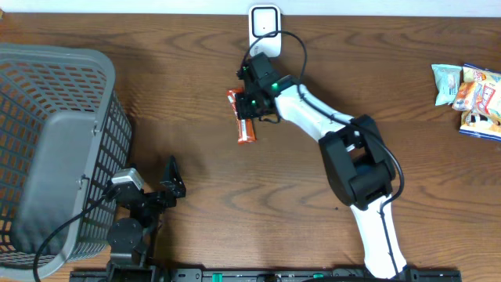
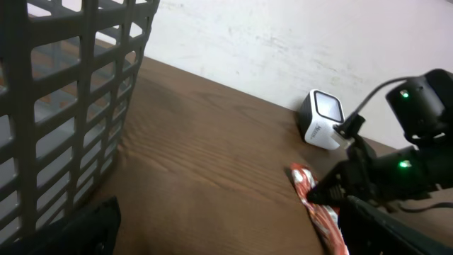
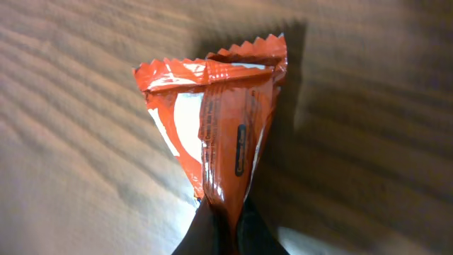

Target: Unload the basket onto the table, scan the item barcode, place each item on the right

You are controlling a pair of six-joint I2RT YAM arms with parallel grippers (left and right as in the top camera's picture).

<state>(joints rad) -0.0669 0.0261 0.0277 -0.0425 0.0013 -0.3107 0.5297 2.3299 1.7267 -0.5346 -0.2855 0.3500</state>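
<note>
I see my right gripper (image 3: 225, 228) clenched on the orange snack packet (image 3: 212, 120) near the scanner (image 1: 264, 22), with the left gripper (image 1: 175, 181) released.

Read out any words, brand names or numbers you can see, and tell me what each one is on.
No text is readable.
The orange wrapper: a dark printed strip on its seam, too blurred.
The snack bags: print too small.
The scanner: nothing legible.
</note>
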